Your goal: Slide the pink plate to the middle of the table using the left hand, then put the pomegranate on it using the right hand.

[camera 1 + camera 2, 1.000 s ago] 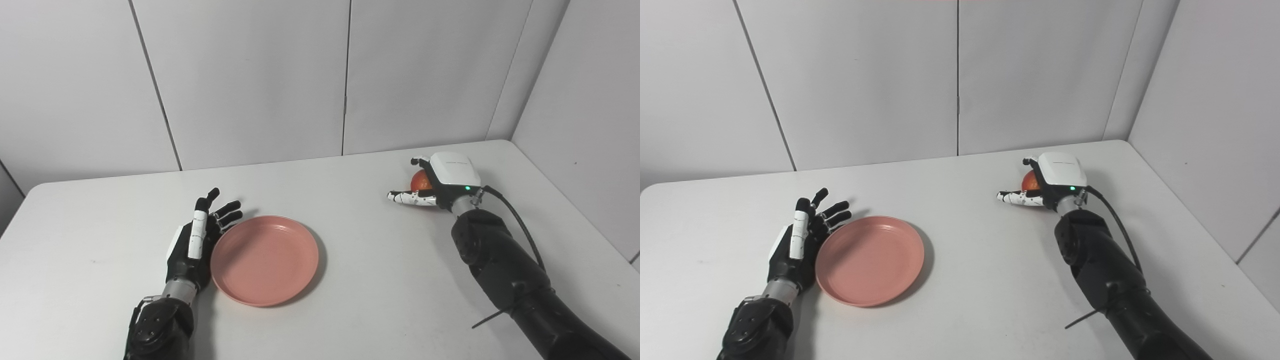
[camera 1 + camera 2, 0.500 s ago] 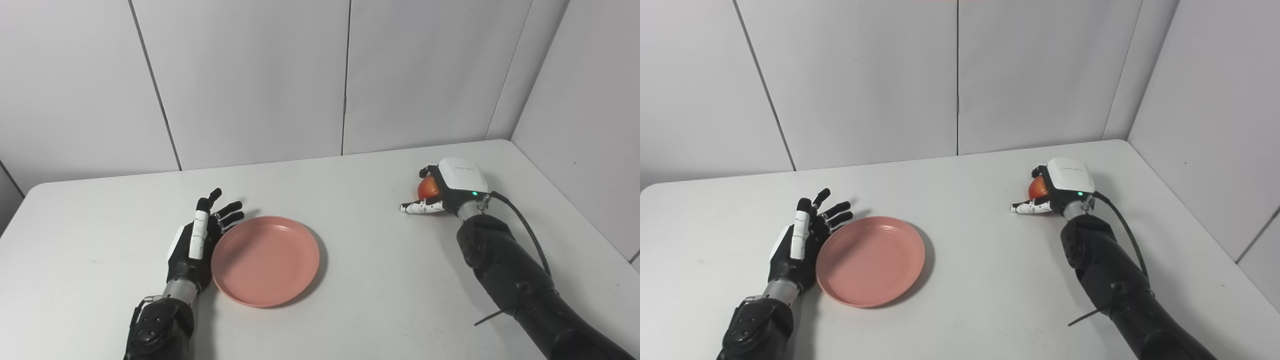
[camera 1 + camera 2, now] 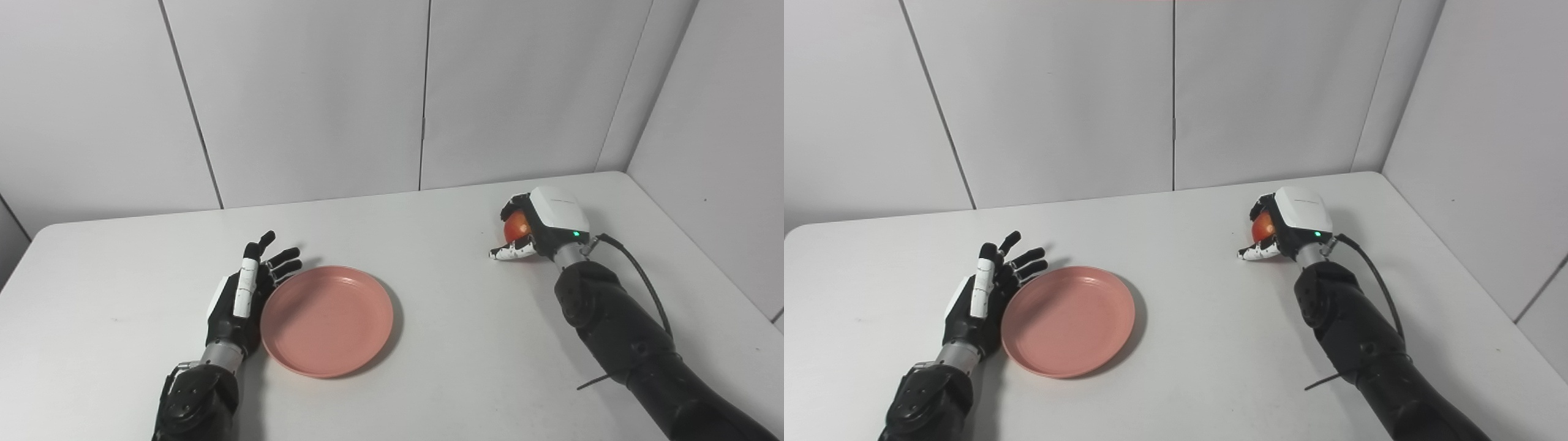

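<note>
On the white rectangular table [image 3: 429,343], a round pink plastic plate [image 3: 327,319] is being kept flat, left of the table's middle and close to the near edge. Against its left rim, the black-and-white left hand [image 3: 240,298] is being held edge-on, with the palm turned toward the plate and the fingers [image 3: 283,255] being spread apart and stretched away from the robot; nothing is being gripped by it. Whether the palm is actually touching the rim cannot be told, though the two are being shown just beside each other.

Well apart from the plate, toward the far right of the table, a round orange-red pomegranate [image 3: 516,226] is being enclosed by the white-backed right hand [image 3: 539,226]. Black fingers are being curled over the top and far side of the fruit, while the white speckled thumb [image 3: 506,252] is being pushed out below it toward the left. A large part of the fruit is being left visible between them. Whether the fruit is being lifted off the surface or is resting on it cannot be told. Behind the table, plain grey wall panels [image 3: 306,92] are being shown.
</note>
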Controlling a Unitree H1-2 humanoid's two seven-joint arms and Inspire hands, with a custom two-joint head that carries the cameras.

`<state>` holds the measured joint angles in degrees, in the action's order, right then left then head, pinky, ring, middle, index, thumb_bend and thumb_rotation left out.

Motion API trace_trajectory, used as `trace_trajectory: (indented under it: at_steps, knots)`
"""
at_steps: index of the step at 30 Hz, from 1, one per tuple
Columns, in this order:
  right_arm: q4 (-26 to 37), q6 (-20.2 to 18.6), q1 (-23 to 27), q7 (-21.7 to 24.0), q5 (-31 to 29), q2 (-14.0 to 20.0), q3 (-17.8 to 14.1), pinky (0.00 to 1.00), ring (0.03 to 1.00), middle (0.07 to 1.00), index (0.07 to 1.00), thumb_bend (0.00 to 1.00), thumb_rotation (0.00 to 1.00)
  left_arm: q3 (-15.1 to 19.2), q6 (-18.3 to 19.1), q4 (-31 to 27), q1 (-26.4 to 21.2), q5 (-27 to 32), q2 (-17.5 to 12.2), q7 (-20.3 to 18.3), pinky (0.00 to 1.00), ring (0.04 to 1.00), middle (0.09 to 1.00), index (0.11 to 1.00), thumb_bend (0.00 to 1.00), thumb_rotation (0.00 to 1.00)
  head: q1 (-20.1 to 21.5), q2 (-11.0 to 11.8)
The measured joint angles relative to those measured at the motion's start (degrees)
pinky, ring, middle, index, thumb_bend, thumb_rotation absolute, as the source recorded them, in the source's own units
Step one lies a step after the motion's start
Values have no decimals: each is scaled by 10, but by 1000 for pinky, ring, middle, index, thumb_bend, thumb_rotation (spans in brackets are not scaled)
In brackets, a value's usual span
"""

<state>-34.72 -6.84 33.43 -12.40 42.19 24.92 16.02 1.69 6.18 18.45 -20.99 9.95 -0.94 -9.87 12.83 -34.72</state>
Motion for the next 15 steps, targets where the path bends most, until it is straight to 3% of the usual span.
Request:
trace_trajectory:
  at_steps: [6,12,15]
  knots:
    - [19,0,-3,10,0,0,3,340,422,461,512,526,6,0,1,-1,0,0,0,0,748,770,771,929,977,928,-2,0]
    - [93,-3,-12,40,-1,-6,4,374,454,481,499,526,4,-1,11,-7,0,0,1,1,747,771,776,936,969,925,-10,-1]
    - [136,-3,-9,49,0,-17,4,330,412,458,520,524,4,-1,15,-9,0,0,3,1,763,776,777,937,972,923,-10,-2]
